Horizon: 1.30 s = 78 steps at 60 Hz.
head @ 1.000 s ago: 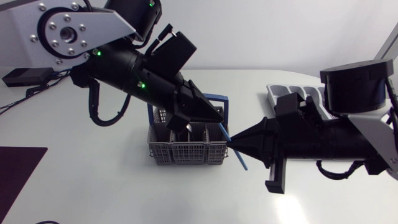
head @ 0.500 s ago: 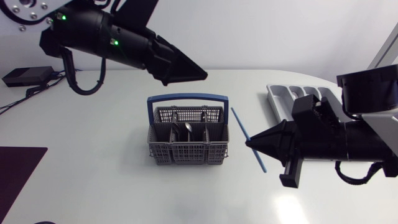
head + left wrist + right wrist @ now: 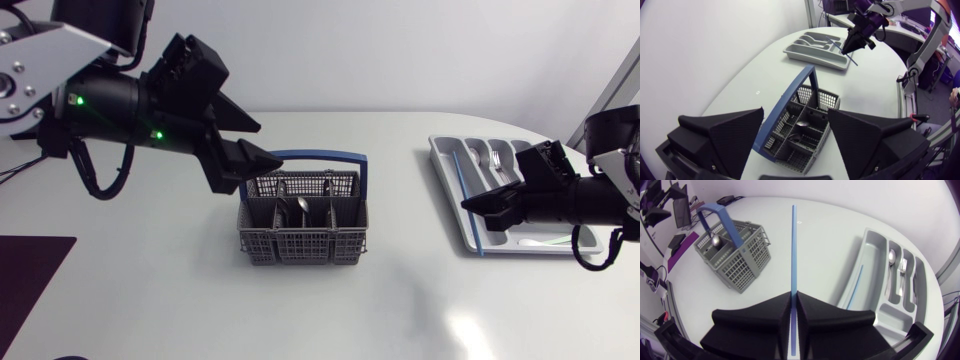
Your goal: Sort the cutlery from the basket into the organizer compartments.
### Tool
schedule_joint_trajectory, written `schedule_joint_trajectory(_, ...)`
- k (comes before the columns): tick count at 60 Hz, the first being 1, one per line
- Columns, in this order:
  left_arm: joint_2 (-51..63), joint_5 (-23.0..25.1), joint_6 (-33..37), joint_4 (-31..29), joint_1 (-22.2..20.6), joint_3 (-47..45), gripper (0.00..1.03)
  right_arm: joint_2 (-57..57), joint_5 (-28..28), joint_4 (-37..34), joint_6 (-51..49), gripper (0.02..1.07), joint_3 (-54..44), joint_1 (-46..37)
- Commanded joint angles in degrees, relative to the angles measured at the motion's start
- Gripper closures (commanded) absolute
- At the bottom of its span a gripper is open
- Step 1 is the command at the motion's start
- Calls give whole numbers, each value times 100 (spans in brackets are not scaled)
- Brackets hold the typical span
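Note:
The grey cutlery basket (image 3: 303, 232) with a blue handle stands mid-table and holds spoons (image 3: 303, 207). My left gripper (image 3: 268, 147) hovers open just above and to the left of it. In the left wrist view the basket (image 3: 805, 131) lies ahead, between the open fingers (image 3: 730, 132). The grey organizer (image 3: 450, 170) sits at the right. My right gripper (image 3: 466, 203) is shut on a thin blue stick (image 3: 793, 250) above the organizer's long left compartment. Another blue stick (image 3: 855, 287) lies in that compartment.
A spoon (image 3: 891, 257) and a fork (image 3: 903, 267) lie in the organizer's inner compartments. A dark mat (image 3: 30, 275) covers the table's front left corner. Bare white tabletop lies between the basket and the organizer.
My left gripper opened and drew back to the left of the basket. My right gripper carried the stick rightward to above the organizer.

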Motion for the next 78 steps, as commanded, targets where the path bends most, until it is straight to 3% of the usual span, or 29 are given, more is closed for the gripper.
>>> schedule_joint_trajectory(1,-242,-241,501,204,-63,-397,14,454,43,232,170,101,320,-215)
schedule_joint_trajectory(14,-532,-1015,1248,898,-415,-1294,15,1605,342,382,609,101,1023,-487)
schedule_joint_trajectory(28,-699,-1349,1960,1584,-467,-1874,15,2546,1018,575,1049,101,1603,-435)
schedule_joint_trajectory(44,-505,-1463,2549,1557,-538,-1830,18,3363,1432,619,1260,100,2051,-408)
schedule_joint_trajectory(53,-409,-1454,2944,1329,-608,-1768,30,3592,1572,610,1251,99,2113,-399)
schedule_joint_trajectory(63,-259,-1454,3322,1320,-678,-1795,40,3679,1678,584,1242,77,2130,-364)
schedule_joint_trajectory(68,-110,-1454,3516,1338,-670,-1759,45,3653,1695,566,1242,58,2104,-312)
schedule_joint_trajectory(71,-31,-1445,3621,1355,-670,-1742,50,3556,1766,566,1224,40,2034,-268)
schedule_joint_trajectory(78,119,-1445,3753,1461,-678,-1742,54,3302,1924,601,1180,25,1858,-162)
